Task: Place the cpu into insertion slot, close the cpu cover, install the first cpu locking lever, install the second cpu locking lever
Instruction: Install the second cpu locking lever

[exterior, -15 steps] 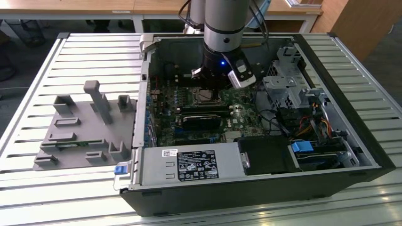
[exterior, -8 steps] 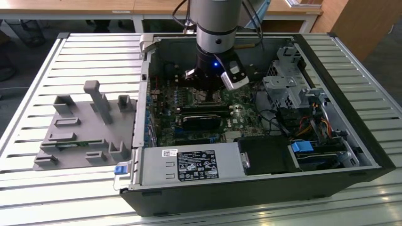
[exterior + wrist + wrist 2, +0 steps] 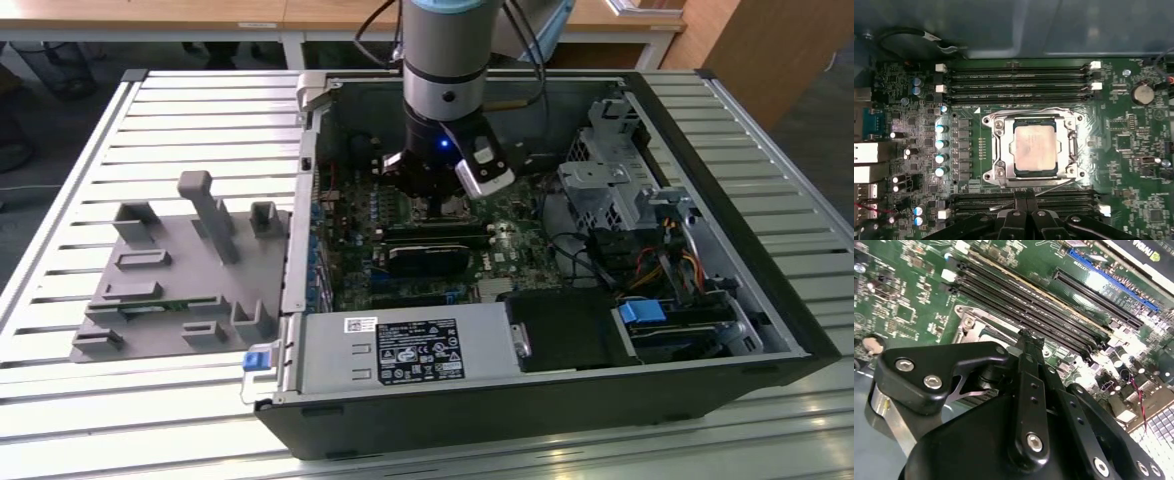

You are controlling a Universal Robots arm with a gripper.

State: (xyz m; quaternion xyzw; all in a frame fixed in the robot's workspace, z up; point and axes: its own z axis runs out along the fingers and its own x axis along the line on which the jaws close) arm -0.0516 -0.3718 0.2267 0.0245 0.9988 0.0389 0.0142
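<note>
The black gripper's (image 3: 1026, 202) jaws were pressed together, empty, just beside the socket. The pale silvery square cpu (image 3: 1034, 149) sat in the black-rimmed insertion slot (image 3: 1015, 172), under the closed silvery metal cpu cover (image 3: 995, 151).

The board (image 3: 919, 165) was dark green, dotted with small silver-topped black capacitors (image 3: 940, 144). The cpu (image 3: 1033, 148) had a pale silvery-grey top with a faint warm tint, framed by the bright silver cover (image 3: 996, 150). The memory slots (image 3: 1019, 80) were black with white end clips. In the second wrist view the gripper (image 3: 1029, 340) was matt black with silver screw heads, and a card slot (image 3: 1114, 282) was blue. In the exterior view the case (image 3: 534, 410) was black, the table (image 3: 160, 110) was ribbed pale grey, the fixture (image 3: 174, 270) on the left was plain grey, and the arm (image 3: 451, 50) was silver with a pale blue band
</note>
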